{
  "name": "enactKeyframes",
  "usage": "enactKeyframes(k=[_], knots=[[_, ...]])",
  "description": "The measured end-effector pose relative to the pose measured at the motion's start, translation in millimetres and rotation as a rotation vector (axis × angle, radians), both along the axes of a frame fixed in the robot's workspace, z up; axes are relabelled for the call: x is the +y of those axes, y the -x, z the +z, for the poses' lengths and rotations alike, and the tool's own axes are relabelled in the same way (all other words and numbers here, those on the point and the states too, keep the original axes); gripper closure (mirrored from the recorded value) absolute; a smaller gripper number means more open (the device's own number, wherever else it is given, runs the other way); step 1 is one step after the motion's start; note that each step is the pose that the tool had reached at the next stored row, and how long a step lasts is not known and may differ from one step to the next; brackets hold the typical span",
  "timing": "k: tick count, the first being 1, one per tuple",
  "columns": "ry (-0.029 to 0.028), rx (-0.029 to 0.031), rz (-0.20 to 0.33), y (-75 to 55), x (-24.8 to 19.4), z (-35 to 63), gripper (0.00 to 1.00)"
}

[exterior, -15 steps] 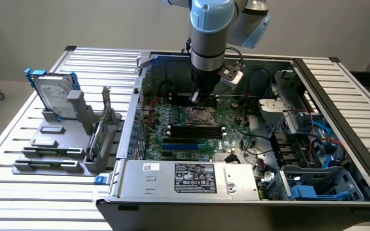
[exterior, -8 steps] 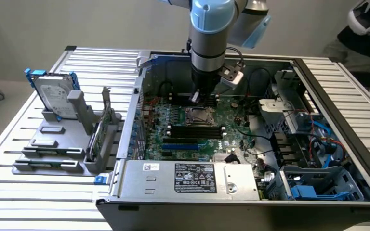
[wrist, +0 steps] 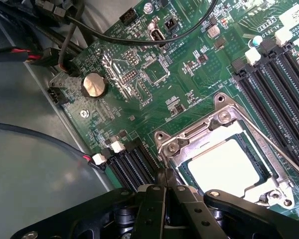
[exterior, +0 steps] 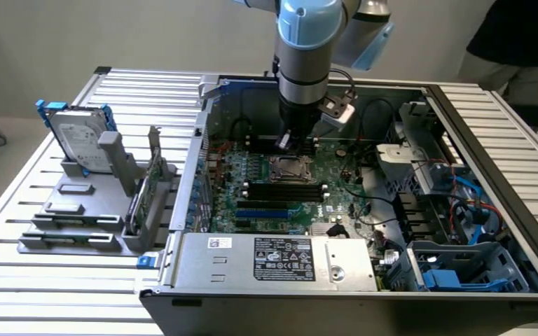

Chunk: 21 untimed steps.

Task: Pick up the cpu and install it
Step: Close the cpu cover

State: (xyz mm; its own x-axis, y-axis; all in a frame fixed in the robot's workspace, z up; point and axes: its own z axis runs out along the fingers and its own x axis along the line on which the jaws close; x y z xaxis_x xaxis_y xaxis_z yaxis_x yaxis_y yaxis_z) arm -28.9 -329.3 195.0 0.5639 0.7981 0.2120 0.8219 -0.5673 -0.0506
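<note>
1. The arm [exterior: 304,63] stands vertical, wrist pointing straight down into the open computer case [exterior: 456,112].
2. The gripper [wrist: 165,175] has its fingers pressed together with nothing between them, tips at the edge of the socket frame [wrist: 189,135].
3. The cpu [wrist: 223,164] lies flat inside that frame on the motherboard [wrist: 154,74], just beside the fingertips.

We see soft, even light in the exterior view; the worktop [exterior: 54,294] slats shine pale; the computer case [exterior: 344,311] interior lies shaded; in the wrist view the cpu [wrist: 224,167] lid glares white; the end effector [wrist: 165,174] reads near-black.
</note>
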Motion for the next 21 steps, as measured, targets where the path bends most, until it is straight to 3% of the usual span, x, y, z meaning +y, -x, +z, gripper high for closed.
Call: enactKeyframes(k=[17,21], knots=[[-0.0138,0.0013,-0.031,-0.3,-0.1,3.9,0.89],[-0.0144,0.0046,-0.039,-0.4,-3.1,7.8,0.89]])
